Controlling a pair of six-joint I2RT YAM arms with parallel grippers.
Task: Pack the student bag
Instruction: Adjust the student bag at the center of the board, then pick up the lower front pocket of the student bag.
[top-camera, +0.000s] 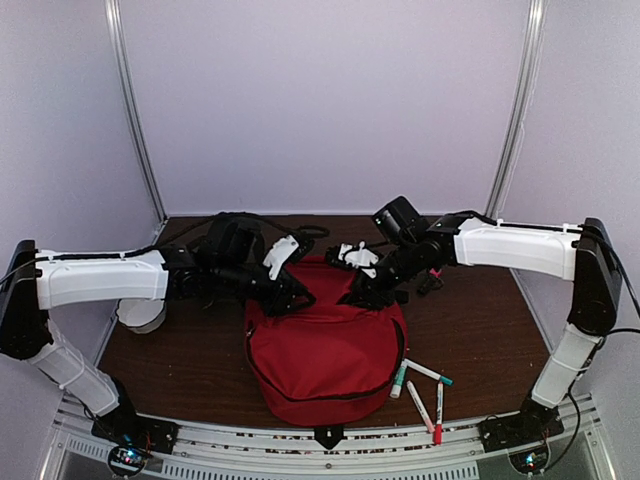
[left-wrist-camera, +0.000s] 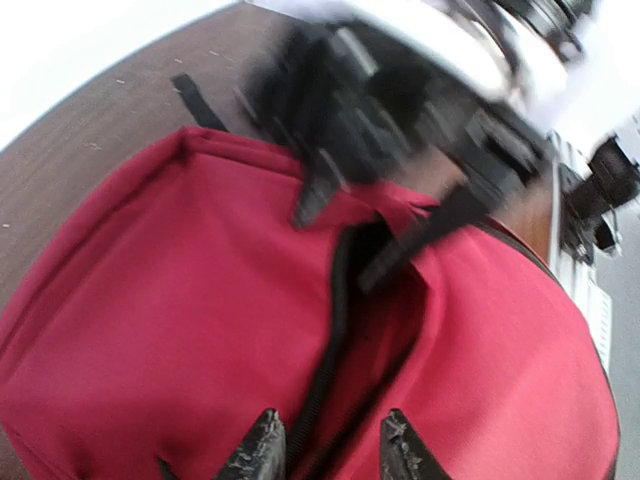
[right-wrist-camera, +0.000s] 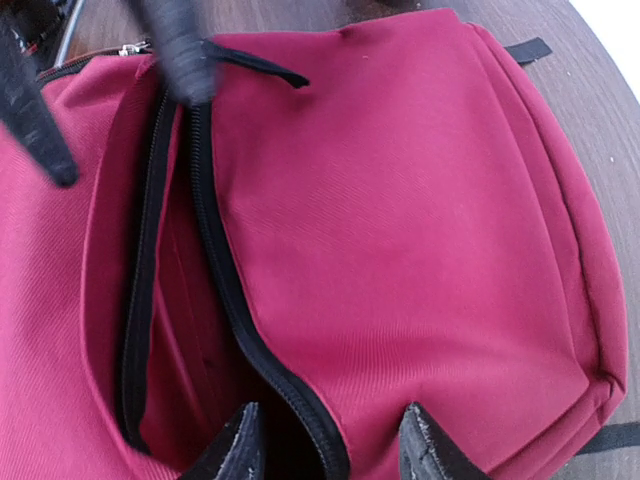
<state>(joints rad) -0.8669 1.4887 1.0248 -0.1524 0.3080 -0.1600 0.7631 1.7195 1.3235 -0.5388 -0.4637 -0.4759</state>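
Note:
The student bag (top-camera: 325, 350) is a large red backpack lying in the middle of the table, its black-trimmed zipper opening partly open at the far end. My left gripper (top-camera: 297, 297) and my right gripper (top-camera: 362, 292) both sit at that far end, over the opening. In the left wrist view the left gripper (left-wrist-camera: 330, 452) is open and straddles the black zipper edge of the bag (left-wrist-camera: 150, 330). In the right wrist view the right gripper (right-wrist-camera: 330, 447) is open and straddles the other zipper edge of the bag (right-wrist-camera: 400, 220). The left gripper's dark fingers (right-wrist-camera: 180, 50) show opposite it.
Several marker pens (top-camera: 425, 385) lie on the table at the bag's right front corner. A white roll (top-camera: 140, 313) stands at the left beside the left arm. Black straps and cables (top-camera: 235, 238) lie behind the bag. A small dark object (top-camera: 430, 282) lies under the right forearm.

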